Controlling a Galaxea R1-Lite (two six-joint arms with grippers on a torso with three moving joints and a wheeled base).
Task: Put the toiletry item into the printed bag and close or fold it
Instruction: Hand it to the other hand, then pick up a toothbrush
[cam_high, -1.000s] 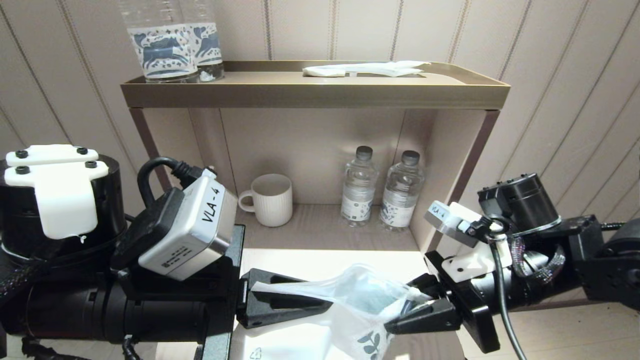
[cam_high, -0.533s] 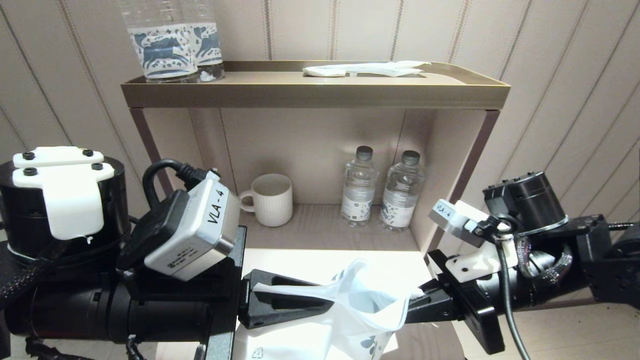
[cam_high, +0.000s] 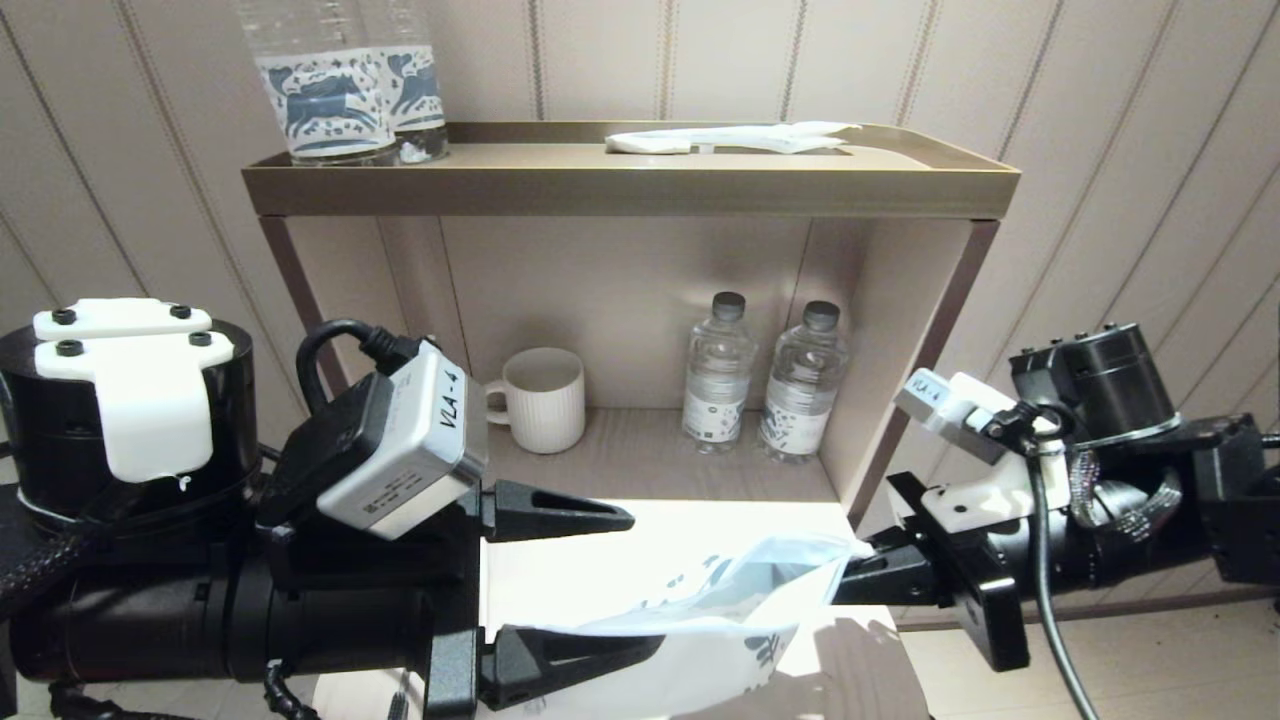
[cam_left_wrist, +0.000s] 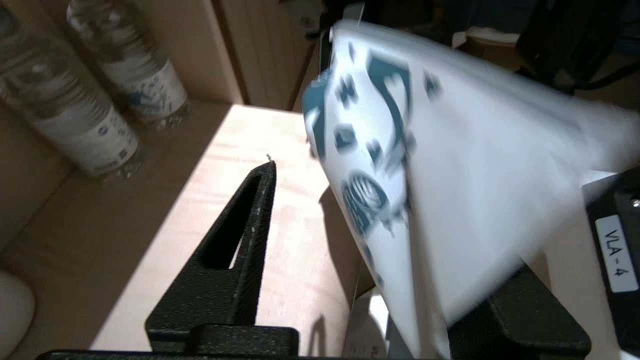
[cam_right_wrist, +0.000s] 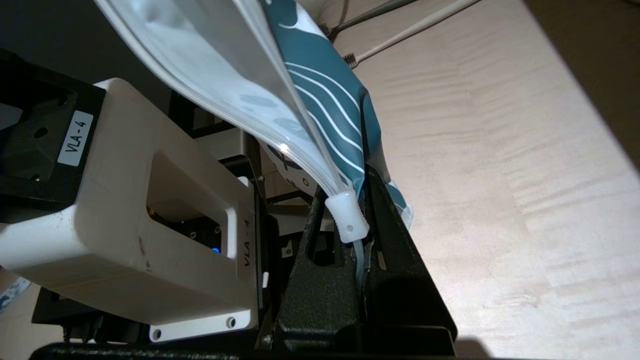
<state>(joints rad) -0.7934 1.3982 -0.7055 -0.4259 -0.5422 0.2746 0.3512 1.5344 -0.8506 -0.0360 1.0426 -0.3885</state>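
The printed bag (cam_high: 735, 610) hangs above the pale wooden surface (cam_high: 600, 560), just in front of the shelf unit (cam_high: 630, 185), stretched between the two grippers. The right gripper (cam_high: 865, 575) has its fingers (cam_right_wrist: 350, 260) clamped shut on the bag's white slider end, at the bag's right corner. The left gripper (cam_high: 590, 580) has its fingers (cam_left_wrist: 240, 240) spread apart; the bag's left end drapes over the lower finger, while the upper finger stands clear above it.
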